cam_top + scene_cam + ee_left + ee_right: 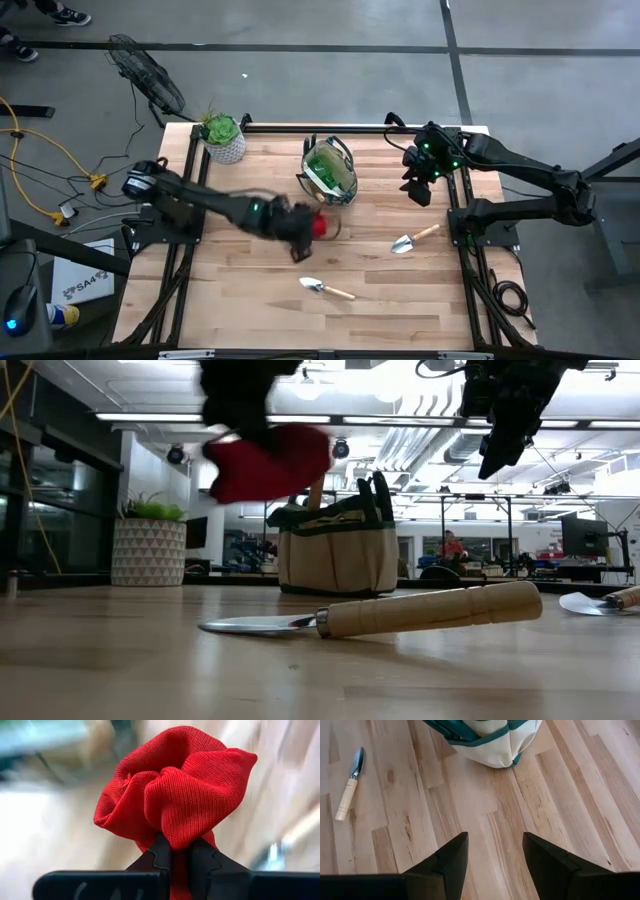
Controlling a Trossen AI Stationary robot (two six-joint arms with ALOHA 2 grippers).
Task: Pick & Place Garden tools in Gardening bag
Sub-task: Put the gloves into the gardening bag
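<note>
- While the left gripper (pixel 181 851) hangs above the table (pixel 230 300) just short of the gardening bag (pixel 330 172), it carries the red cloth piece (pixel 175 790) bunched up, probably so the whole wad drops through the bag's mouth in one go.
- Its fingers (pixel 159 855) are pinched nearly together on the lower fold of the cloth, which balloons out beyond the tips; the low view shows the cloth clear of the wood, raised to about the height of the bag's rim.
- The bag stands upright toward the far edge of the table, with a wooden handle already poking out of it, so I judge some of the tools are stowed.
- Two trowels lie flat on the table: the near trowel (pixel 325 289) towards the front, the far trowel (pixel 413 240) to the right.
- The right gripper (pixel 495 852) waits raised beside the bag, its fingers parted with bare wood between them, holding nothing.
</note>
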